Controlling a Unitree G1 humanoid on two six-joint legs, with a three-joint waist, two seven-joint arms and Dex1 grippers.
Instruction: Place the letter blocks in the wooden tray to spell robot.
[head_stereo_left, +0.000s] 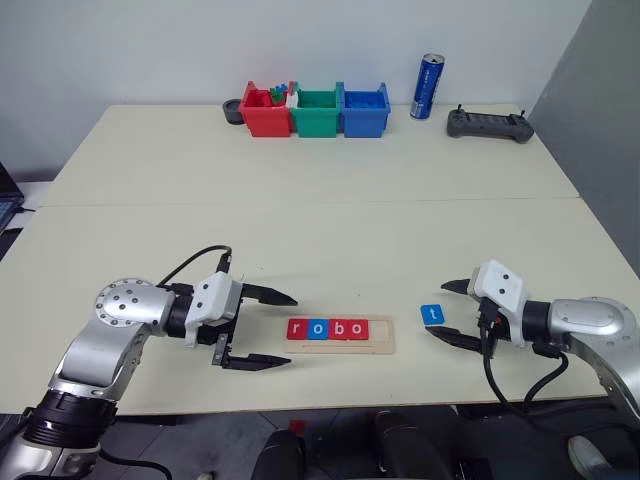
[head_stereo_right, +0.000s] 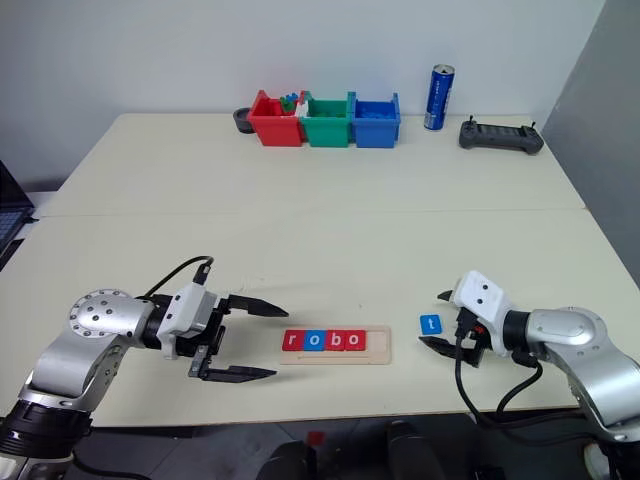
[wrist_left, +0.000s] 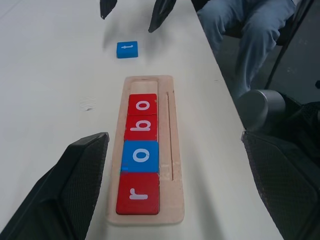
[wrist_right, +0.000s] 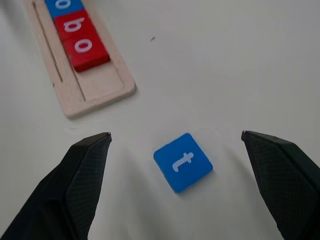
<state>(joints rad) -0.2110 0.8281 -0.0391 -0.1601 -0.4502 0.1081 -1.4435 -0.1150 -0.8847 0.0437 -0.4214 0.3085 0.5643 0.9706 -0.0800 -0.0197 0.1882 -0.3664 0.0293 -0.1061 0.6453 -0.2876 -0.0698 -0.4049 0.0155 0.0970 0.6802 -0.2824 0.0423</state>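
Note:
The wooden tray lies near the table's front edge. It holds a row of letter blocks: red r, blue o, red b, red o. The slot at its right end is bare wood. A blue t block lies flat on the table just right of the tray. My right gripper is open, with one finger on each side of the t block and not touching it. My left gripper is open just left of the tray, pointing along it.
Red, green and blue bins stand at the table's far edge, with a blue can and a black controller to their right. A person's legs are beyond the front edge.

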